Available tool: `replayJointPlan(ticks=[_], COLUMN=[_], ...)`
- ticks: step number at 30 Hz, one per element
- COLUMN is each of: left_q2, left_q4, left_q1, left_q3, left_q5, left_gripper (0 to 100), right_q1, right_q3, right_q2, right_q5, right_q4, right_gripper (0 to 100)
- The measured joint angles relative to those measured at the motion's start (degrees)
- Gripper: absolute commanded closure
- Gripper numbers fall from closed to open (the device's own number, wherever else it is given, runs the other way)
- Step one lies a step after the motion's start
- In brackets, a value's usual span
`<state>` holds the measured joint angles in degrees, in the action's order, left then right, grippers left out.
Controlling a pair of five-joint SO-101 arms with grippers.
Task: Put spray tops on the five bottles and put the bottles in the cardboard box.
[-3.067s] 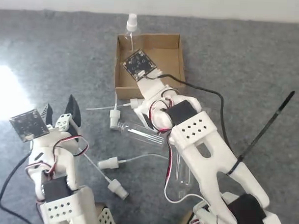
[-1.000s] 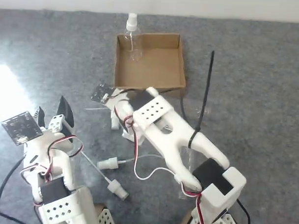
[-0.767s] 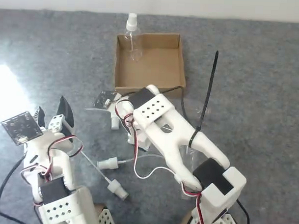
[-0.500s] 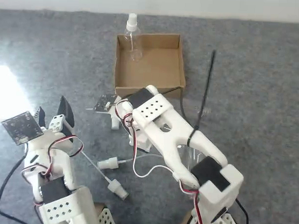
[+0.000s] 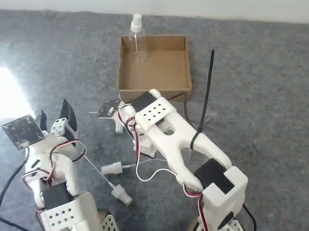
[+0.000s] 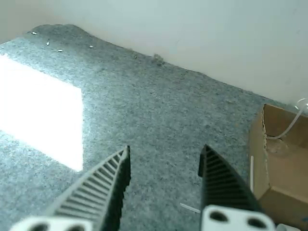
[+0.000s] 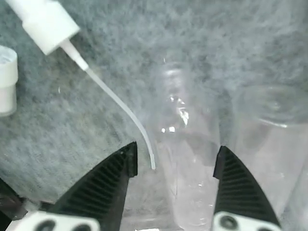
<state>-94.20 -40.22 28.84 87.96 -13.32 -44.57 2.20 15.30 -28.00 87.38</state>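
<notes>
Grey carpet [image 5: 269, 112], cardboard box [image 5: 188, 63], white wall [image 6: 192, 33]

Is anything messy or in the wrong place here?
Yes. Spray tops lie loose on the grey surface, off any bottle. A clear bottle lies on its side without a top, between the right gripper's open fingers.

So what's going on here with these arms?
The right gripper is open, low over a clear bottle lying on the table, straddling it, not gripping yet. The left gripper is open, off to the side. One bottle with its spray top stands in the cardboard box; loose spray tops lie on the table.
</notes>
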Motion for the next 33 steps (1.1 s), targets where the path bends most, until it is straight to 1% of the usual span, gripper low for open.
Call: replayJointPlan(ticks=[5,11,17,29,31,33], left_q2=[0.0,0.0,0.0,0.0,0.0,0.0], left_q4=[0.0,0.0,0.0,0.0,0.0,0.0], left_q1=[0.0,0.0,0.0,0.0,0.0,0.0], left_q3=[0.0,0.0,0.0,0.0,0.0,0.0], left_q5=[0.0,0.0,0.0,0.0,0.0,0.0], left_gripper=[79,79,79,79,79,79], right_q1=[-0.26,-0.44,-0.44,-0.44,-0.44,-0.44], right_q3=[-0.79,-3.96,-4.57,-4.57,-4.57,-4.57], right_q2=[2.55,7.82,8.79,9.58,9.58,9.58], right_q5=[-0.35,-4.04,-7.65,-8.44,-8.44,-8.44], right_q4=[-1.41,-1.49,-1.41,-2.37,-2.73,-2.73], right_gripper=[77.8,77.9,77.9,77.9,80.1,85.0])
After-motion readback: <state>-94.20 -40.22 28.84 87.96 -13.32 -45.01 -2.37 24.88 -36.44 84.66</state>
